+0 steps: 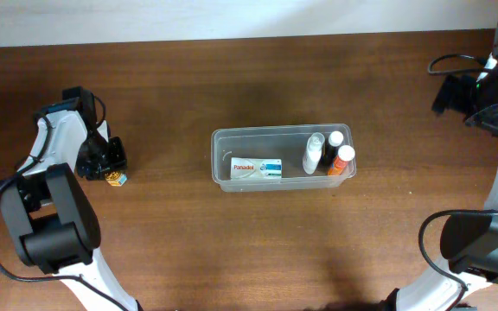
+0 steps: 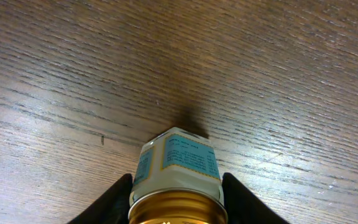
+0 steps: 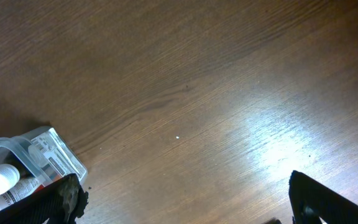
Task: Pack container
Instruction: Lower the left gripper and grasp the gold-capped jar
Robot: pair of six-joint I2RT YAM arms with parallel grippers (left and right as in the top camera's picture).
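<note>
The container (image 1: 223,162), a clear shallow tub, sits mid-table and holds a white and blue box (image 1: 257,168), a white bottle (image 1: 313,152), a white-capped orange bottle (image 1: 341,161) and one more white-capped bottle (image 1: 335,140). Its corner (image 3: 39,149) shows at the left of the right wrist view. Far to its left, my left gripper (image 1: 111,169) is closing on a small jar (image 2: 178,174) with a gold lid and a blue and yellow label, lying on the wood. My right gripper (image 3: 182,199) hangs open over bare wood at the far right, holding nothing.
The table is dark brown wood (image 1: 258,250). A pale wall runs along its far edge (image 1: 232,17). Both arm bases (image 1: 54,233) stand at the near edge, left and right.
</note>
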